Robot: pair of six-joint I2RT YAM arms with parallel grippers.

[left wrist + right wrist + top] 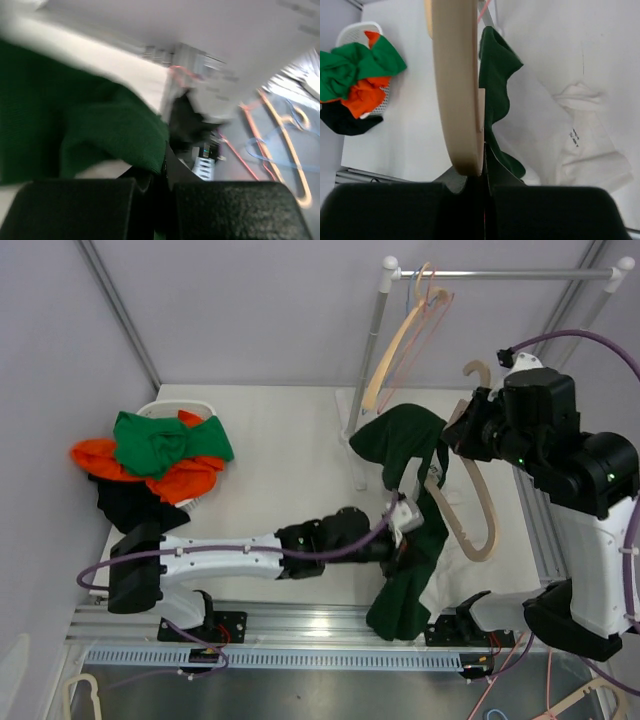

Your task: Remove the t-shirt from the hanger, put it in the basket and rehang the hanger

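Observation:
A dark green t-shirt [405, 445] hangs half off a beige wooden hanger [478, 520] and drapes down toward the table's front edge. My right gripper [458, 432] is shut on the hanger near its hook and holds it above the table. In the right wrist view the hanger [457, 85] runs up from the shut gripper [483, 167], with the green shirt [496, 75] beside it. My left gripper [404, 516] is shut on the green shirt's fabric. The left wrist view is blurred, but the shirt [75, 130] shows pinched at the gripper [166, 167].
A white t-shirt [452, 575] lies on the table under the hanger. A white basket [203, 405] heaped with green, orange and black clothes stands at the left. A clothes rack [500, 275] with beige and pink hangers [398, 340] stands at the back.

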